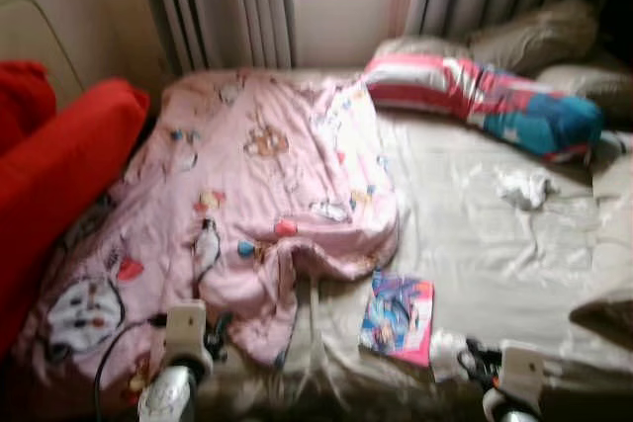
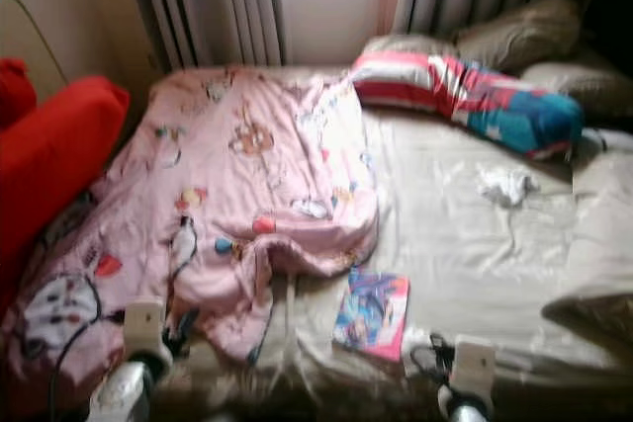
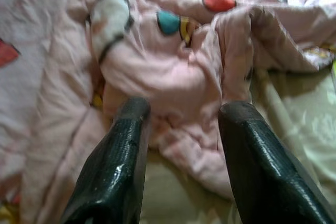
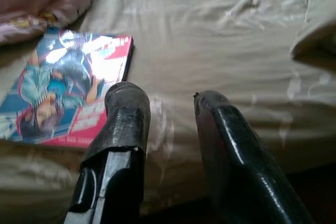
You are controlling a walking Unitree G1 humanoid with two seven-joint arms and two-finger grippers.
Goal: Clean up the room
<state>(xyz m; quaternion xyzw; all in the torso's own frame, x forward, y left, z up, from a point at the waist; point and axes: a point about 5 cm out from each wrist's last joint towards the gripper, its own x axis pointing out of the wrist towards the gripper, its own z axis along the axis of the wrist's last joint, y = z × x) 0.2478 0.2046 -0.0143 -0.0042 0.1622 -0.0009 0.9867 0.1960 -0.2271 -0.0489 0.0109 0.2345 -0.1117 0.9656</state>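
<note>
A rumpled pink cartoon-print blanket (image 1: 257, 195) covers the left half of the bed. A colourful book (image 1: 398, 315) lies on the beige sheet (image 1: 475, 244) near the bed's front edge. A small white crumpled cloth (image 1: 524, 188) sits further back on the right. My left gripper (image 3: 184, 111) is open, just above the blanket's near folded edge (image 3: 178, 72). My right gripper (image 4: 168, 100) is open over the sheet at the front edge, with the book (image 4: 68, 93) just beside one finger. Nothing is held by either.
A striped pink, white and teal pillow (image 1: 485, 96) and grey pillows (image 1: 534, 37) lie at the head by the curtains (image 1: 227, 7). Red cushions (image 1: 59, 165) stand along the bed's left side. A black cable (image 1: 114, 353) hangs near my left arm.
</note>
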